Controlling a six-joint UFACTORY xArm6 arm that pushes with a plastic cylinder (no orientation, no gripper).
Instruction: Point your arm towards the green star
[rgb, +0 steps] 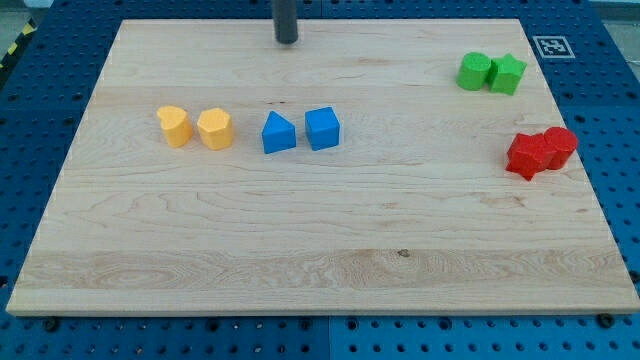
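Observation:
The green star (509, 73) lies near the view's top right corner of the wooden board (320, 250), touching a second green block (474, 71) on its left. My tip (287, 40) stands at the view's top, left of centre, far to the left of the green star and above the blue blocks. It touches no block.
A blue triangle block (278, 133) and a blue cube (323, 128) sit side by side at centre left. Two yellow blocks (174, 126) (215, 129) lie further left. Two red blocks (527, 155) (560, 146) sit at the right edge. A marker tag (550, 46) lies at top right.

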